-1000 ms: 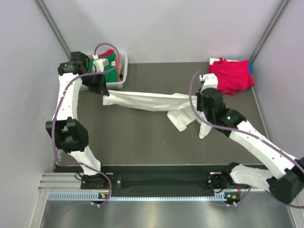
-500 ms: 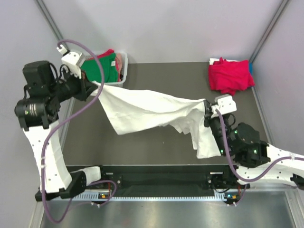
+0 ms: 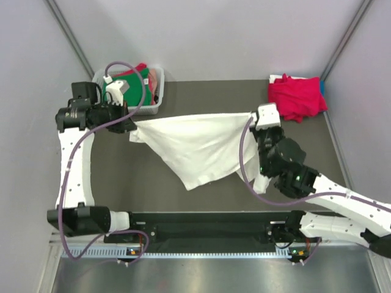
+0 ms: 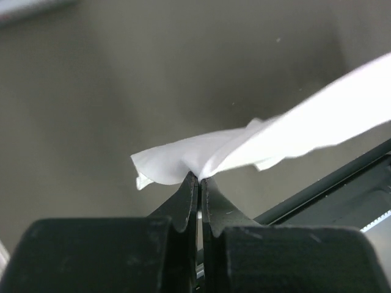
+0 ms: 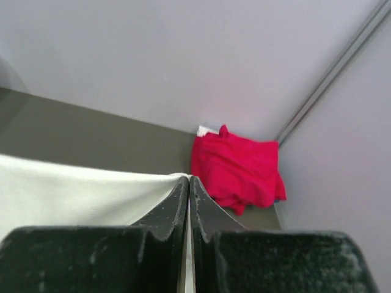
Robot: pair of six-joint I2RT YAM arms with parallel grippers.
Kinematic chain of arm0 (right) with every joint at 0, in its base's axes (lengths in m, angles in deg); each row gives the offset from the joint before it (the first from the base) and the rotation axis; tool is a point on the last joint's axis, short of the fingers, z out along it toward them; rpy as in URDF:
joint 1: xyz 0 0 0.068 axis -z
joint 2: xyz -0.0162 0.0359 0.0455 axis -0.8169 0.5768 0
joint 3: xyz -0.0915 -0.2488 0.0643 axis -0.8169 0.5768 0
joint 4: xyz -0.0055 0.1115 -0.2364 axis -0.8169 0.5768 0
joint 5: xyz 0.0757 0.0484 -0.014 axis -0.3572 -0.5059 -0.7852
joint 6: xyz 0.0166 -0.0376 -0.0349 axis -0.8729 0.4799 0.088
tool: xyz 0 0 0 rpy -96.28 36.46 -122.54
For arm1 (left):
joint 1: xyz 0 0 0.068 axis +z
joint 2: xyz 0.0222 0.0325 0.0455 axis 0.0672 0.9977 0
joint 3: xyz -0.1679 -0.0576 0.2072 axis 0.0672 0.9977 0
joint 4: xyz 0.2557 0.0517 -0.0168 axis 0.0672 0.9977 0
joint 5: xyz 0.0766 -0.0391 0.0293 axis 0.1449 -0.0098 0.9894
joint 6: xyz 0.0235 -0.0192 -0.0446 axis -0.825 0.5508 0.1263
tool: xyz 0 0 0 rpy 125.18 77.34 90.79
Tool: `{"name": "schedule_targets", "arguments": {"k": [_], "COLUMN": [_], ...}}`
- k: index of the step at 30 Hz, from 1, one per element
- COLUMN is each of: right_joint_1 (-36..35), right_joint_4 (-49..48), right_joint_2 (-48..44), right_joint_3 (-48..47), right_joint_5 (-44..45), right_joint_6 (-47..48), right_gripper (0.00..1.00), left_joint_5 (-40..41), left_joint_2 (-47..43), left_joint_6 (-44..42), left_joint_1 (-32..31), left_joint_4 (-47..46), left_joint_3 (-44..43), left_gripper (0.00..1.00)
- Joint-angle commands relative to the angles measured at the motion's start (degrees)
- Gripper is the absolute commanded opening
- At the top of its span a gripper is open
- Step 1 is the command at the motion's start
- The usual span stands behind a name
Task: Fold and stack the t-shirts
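Left jaws and right jaws pinch white t-shirt — bin, red pile beyond.

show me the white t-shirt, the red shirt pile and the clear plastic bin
white t-shirt (image 3: pixel 201 143), top external view, middle of the stretched cloth
red shirt pile (image 3: pixel 296 96), top external view, centre of the heap
clear plastic bin (image 3: pixel 153 108), top external view, its near wall

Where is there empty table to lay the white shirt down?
Bare table runs along the back between the bin and the red shirts, and at the near left beside the hanging white shirt. The back corners are crowded.
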Motion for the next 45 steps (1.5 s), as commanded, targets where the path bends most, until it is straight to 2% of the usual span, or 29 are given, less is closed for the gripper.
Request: {"name": "schedule_targets", "arguments": {"k": [1,2,6,11,16,19,20,22,23,25,26,27,28,29,30,31,32,33,34,36,37,38,39,40,41,42,45], "right_joint_1": [15.33,18.22,19.48,19.04,15.27,6.59,0.64,-5.8,-12.01,-17.93,-23.7,-26.28,-28.66,-31.99,-32.37,-32.37,-31.85,-30.89,-29.23,-21.5,-18.6,-12.14,-8.5,-4.29,2.8,5.74,12.79], "right_joint_4": [20.11,22.9,24.25,19.34,19.24,9.1,6.35,-1.28,-2.98,-8.58,-11.23,-14.39,-22.78,-28.43,-34.58,-44.99,-50.23,-54.72,-55.72,-45.51,-26.74,-16.72,-7.66,3.22,5.94,7.53,8.34], "right_joint_2": [-0.16,1.94,5.65,0.21,-3.04,-8.4,-11.02,-12.8,-13.42,-12.99,-11.5,-10.44,-9.3,-6.25,-4.65,-3.07,-0.44,0.54,1.25,1.26,0.65,-1.01,-1.72,-2.17,-2.78,-2.61,0.89], "right_joint_3": [-3.81,-3.54,-2.66,-0.38,-1.78,-0.82,-0.64,-0.9,-1.77,-2.31,-2.57,-2.57,-2.49,-2.05,-1.7,-1.52,-0.82,-0.29,0.15,0.24,-0.11,-1.5,-2.48,-3.09,-2.93,-2.32,-0.2], "right_joint_5": [-13.86,-14.76,-15.02,-16.53,-10.03,-3.01,-0.9,5.17,6.84,11.67,13.17,15.36,16.08,16.43,15.65,14.95,13.72,11.54,10.82,8.98,7.23,4.95,-1.17,-4.36,-7.18,-11.3,-14.84], "right_joint_6": [-25.18,-27.37,-30.46,-30.3,-24.85,-15.99,-10.05,-3.17,2.96,9.31,16.13,20.12,24.33,33.6,38.22,42.0,48.57,50.64,49.09,39.12,22.44,13.05,3.82,-9.33,-13.55,-16.2,-18.95], "right_gripper": [0.0,0.0,0.0,0.0,0.0,0.0,0.0,0.0,0.0,0.0,0.0,0.0,0.0,0.0,0.0,0.0,0.0,0.0,0.0,0.0,0.0,0.0,0.0,0.0,0.0,0.0,0.0], "left_joint_5": [2.45,2.63,3.16,2.63,-1.57,-5.09,-7.8,-9.23,-10.02,-10.46,-10.46,-10.03,-9.41,-9.32,-9.15,-8.62,-8.18,-7.31,-6.78,-5.72,-4.67,-4.14,-3.61,-1.87,-0.98,-0.19,2.1], "left_joint_2": [1.93,2.46,4.14,3.0,2.82,1.68,1.07,-1.56,-2.62,-5.34,-6.14,-7.62,-8.94,-10.35,-12.36,-12.99,-13.35,-13.87,-14.05,-14.23,-13.88,-13.18,-11.17,-9.76,-8.53,-5.82,0.59], "left_joint_6": [-0.58,-0.5,-1.45,-1.55,-0.93,-2.86,-3.74,-6.55,-8.39,-10.5,-11.38,-12.0,-12.27,-12.97,-14.28,-14.47,-14.47,-14.73,-14.65,-13.51,-13.33,-13.5,-13.59,-13.5,-13.33,-12.98,-12.71], "left_joint_1": [0.44,0.44,0.35,0.44,0.53,0.35,0.35,0.35,0.44,0.27,0.35,0.44,0.27,0.35,0.27,0.27,0.18,0.26,0.27,0.35,0.35,0.27,0.27,0.27,0.35,0.44,0.44], "left_joint_4": [-5.73,-5.82,-5.13,-4.33,1.45,5.59,8.73,11.13,13.05,15.61,16.93,18.33,18.26,18.26,18.08,17.73,17.29,15.29,13.79,9.93,6.78,5.26,3.94,1.06,-0.27,-1.59,-5.55], "left_joint_3": [2.98,3.33,4.03,2.2,-4.39,-9.57,-12.89,-15.64,-17.22,-20.82,-21.97,-22.42,-21.03,-19.62,-17.61,-13.93,-11.28,-8.82,-2.97,2.78,6.02,10.67,13.32,15.44,19.2,20.72,23.28], "left_gripper": [0.0,0.0,0.0,0.0,0.0,0.0,0.0,0.0,0.0,0.0,0.0,0.0,0.0,0.0,0.0,0.0,0.0,0.0,0.0,0.0,0.0,0.0,0.0,0.0,0.0,0.0,0.0]}}
